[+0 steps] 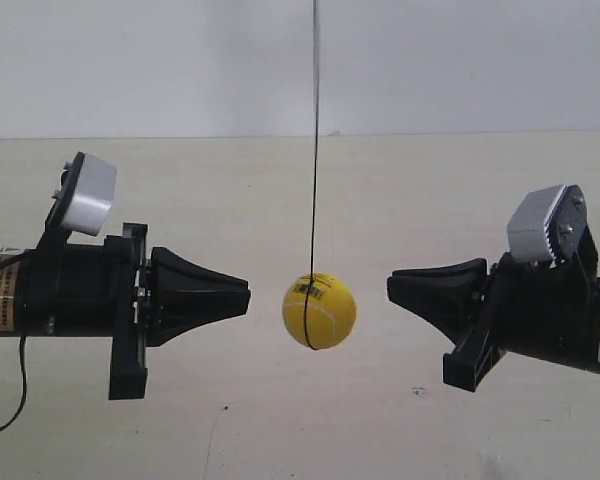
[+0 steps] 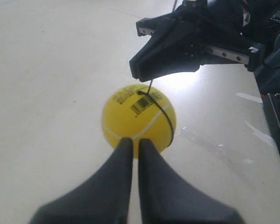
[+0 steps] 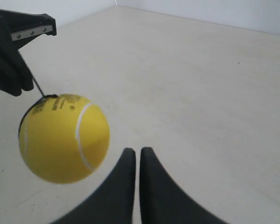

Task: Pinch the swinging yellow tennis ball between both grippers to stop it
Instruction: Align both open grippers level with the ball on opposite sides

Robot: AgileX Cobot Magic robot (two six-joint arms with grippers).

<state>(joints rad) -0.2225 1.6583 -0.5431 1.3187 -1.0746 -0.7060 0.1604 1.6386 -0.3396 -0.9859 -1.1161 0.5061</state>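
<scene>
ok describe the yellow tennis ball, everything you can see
The yellow tennis ball has a white curved seam and small black barcode-like print near its top. A thin dark string loops around it and runs up out of view. It hangs in the air between the left gripper and right gripper, both shut, a gap on each side; only the string touches it.

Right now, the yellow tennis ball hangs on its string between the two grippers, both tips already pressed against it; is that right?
Not quite. The yellow tennis ball hangs on its string between the left gripper and the right gripper, but neither tip touches it: the exterior view shows a gap on each side.
</scene>
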